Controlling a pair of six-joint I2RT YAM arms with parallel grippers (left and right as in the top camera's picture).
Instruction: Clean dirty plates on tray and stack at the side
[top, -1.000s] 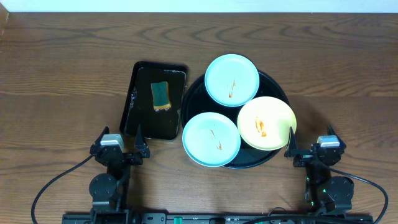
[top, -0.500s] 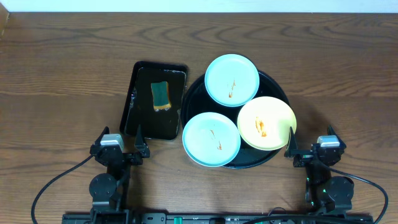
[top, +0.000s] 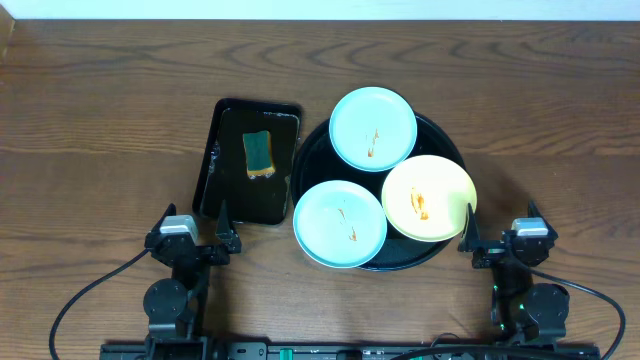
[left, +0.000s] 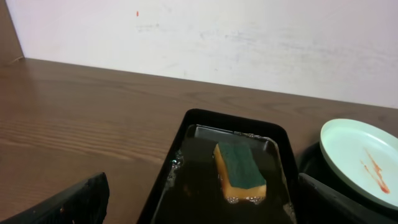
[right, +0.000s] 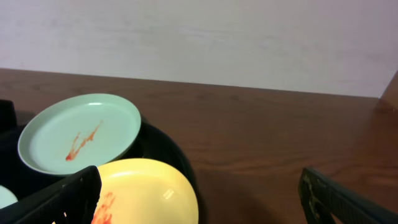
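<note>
Three plates lie on the round black tray (top: 449, 141): a mint plate (top: 373, 128) at the back, a second mint plate (top: 340, 223) at the front left and a yellow plate (top: 429, 197) at the right. All carry orange-brown smears. My left gripper (top: 192, 234) stands open near the table's front edge, left of the tray, nothing between its fingers. My right gripper (top: 501, 238) is open just right of the yellow plate. The right wrist view shows the back mint plate (right: 78, 134) and the yellow plate (right: 149, 190) ahead of the right gripper (right: 202, 205).
A rectangular black tray (top: 225, 190) left of the round tray holds soapy water and a green-and-yellow sponge (top: 259, 155). From the left wrist the sponge (left: 239, 171) lies straight ahead of the left gripper (left: 200, 210). A white wall runs along the table's far edge.
</note>
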